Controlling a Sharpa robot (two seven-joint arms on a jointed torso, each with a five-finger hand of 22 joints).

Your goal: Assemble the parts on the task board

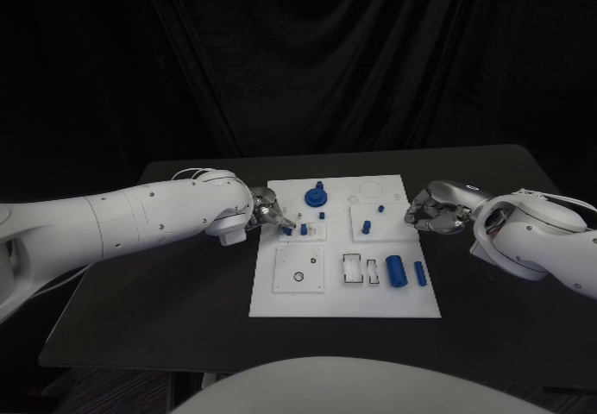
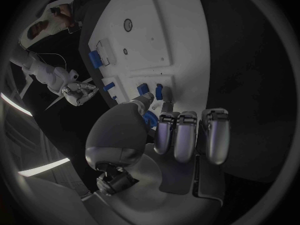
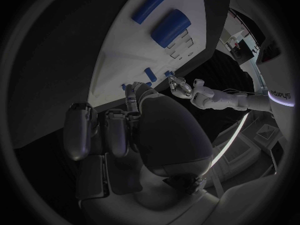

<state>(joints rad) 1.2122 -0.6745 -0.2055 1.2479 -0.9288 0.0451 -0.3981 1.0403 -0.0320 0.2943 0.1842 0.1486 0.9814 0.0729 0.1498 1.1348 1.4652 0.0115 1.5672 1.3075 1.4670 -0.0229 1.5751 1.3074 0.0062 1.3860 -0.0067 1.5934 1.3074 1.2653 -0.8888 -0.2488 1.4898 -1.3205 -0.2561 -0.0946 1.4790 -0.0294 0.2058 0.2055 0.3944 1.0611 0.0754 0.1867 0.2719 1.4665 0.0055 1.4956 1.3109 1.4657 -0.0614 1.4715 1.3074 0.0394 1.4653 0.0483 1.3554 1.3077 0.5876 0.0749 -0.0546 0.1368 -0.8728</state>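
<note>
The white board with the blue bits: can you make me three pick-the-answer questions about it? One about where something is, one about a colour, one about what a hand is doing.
1. Where do the two big blue cylinders lie on the task board?
A. near right part
B. far left corner
C. off the board

2. What colour is the table?
A. white
B. black
C. red

3. What is the right hand holding?
A. a cylinder
B. the board
C. nothing

Answers: 1 A, they lie side by side there. 2 B, dark all round the board. 3 C, its curled fingers hold no part.
</note>
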